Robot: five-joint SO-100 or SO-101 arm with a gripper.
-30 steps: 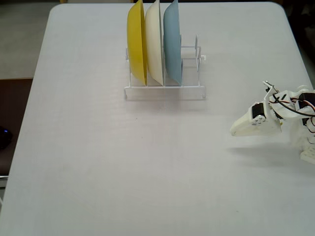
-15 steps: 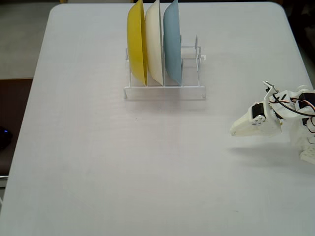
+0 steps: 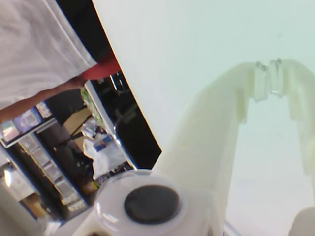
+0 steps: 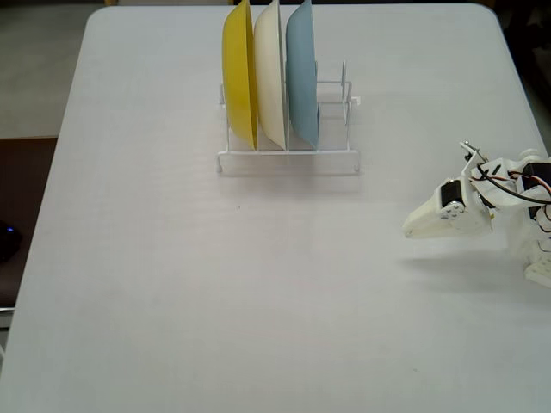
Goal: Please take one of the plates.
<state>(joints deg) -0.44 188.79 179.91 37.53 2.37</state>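
Worktop (image 4: 215, 301), pale grey, fills most of the fixed view; its surface is bare apart from one rack and the arm. Left of centre, near the far edge, a white wire rack (image 4: 288, 161) holds three plates standing on edge, side by side and close together. From left to right these are a yellow plate (image 4: 239, 77), a cream plate (image 4: 269, 77) and a light blue plate (image 4: 301, 77). Each sits in its own slot of the rack, and the slots to the right of the light blue plate are unoccupied. Whether neighbouring plates touch cannot be told.

At the right edge of the same view, the white arm (image 4: 516, 185) with exposed wires reaches leftward, low over the worktop. Its pincer (image 4: 411, 228) points left, well apart from the rack and nearer the camera than the rack is.

Wrist view: at left, beyond the worktop's edge, lie white cloth and a dark, cluttered room. At right, the pincer (image 3: 269, 78) hangs over bare worktop, its two white fingers arching to tips that are pressed together, with nothing held between them.
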